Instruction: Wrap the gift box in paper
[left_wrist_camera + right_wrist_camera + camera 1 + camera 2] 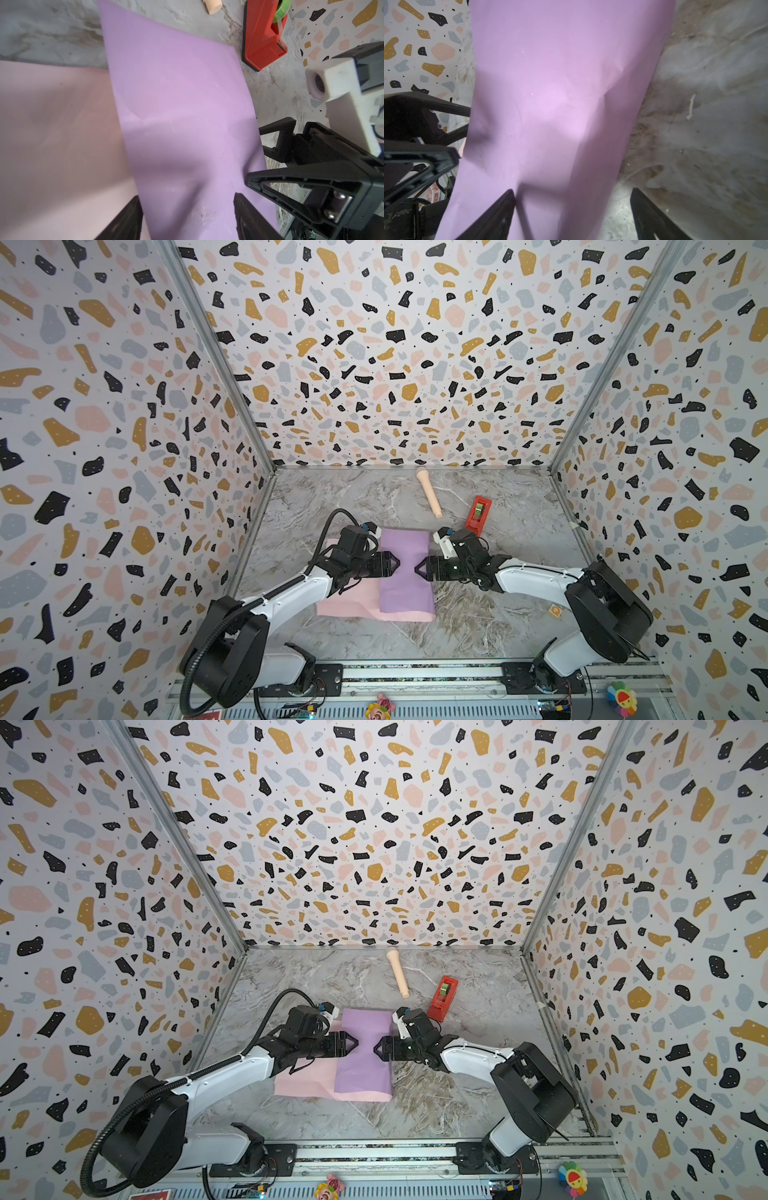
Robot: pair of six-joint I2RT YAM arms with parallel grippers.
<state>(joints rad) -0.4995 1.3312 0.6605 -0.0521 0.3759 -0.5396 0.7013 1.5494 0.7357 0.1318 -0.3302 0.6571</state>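
Two robot arms meet tip to tip over a folded sheet of paper (pixel 405 585) on a marble-look table (pixel 498 626). The left claw (pixel 396 562) and right claw (pixel 418 568) face each other, tips close but apart. Both are released, gripping nothing. The wrist views show each claw's fingers (pixel 124 220) spread wide above the sheet.

The paper is raised in part w/ a lilac flap folded on top. Its long axis runs crossways to the line btwn the claws, from the arm-base side to the far side. The pink face spreads out under and behind the left claw, and a thin pink strip shows at the near end. The flap's one long edge sits just below the right claw's tips.

The gift box can't be seen in any view. The lilac flap humps and creases btwn the claws.

There is bare table behind the right claw and on its near side. Beyond the right claw, on the far side, a red tape dispenser (pixel 478 514) stands near its wrist. A beige toy mic (pixel 428 493) lies farther off by the back wall. In the left wrist view both are cut off by the frame edge.
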